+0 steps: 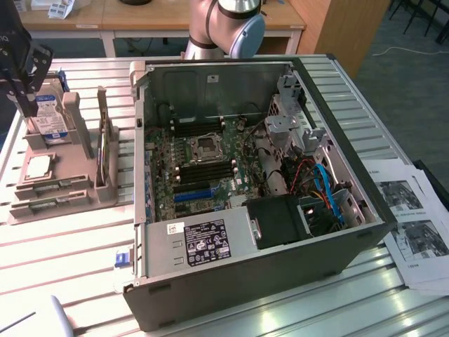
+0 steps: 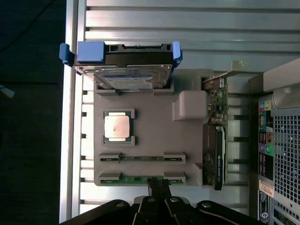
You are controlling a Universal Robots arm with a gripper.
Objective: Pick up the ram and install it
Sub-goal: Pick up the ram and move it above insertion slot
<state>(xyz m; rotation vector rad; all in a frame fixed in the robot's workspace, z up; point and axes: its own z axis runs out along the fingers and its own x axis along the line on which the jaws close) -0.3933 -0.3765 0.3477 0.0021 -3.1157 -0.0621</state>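
Hovering over tray [image 2: 154,136] with gripper [image 2: 160,187] clenched shut, holding nothing. Directly beneath, not touching, in the tray's outermost slot by its edge: ram [image 2: 136,179].

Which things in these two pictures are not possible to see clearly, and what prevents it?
- Wrist view: the ram nearest the gripper is partly covered by the gripper.
- Wrist view: the graphics card stands edge-on, so its face is hidden.
- Wrist view: the hard drive label is too small to read.
- Exterior view: whether the memory slots hold any stick is too small to tell.
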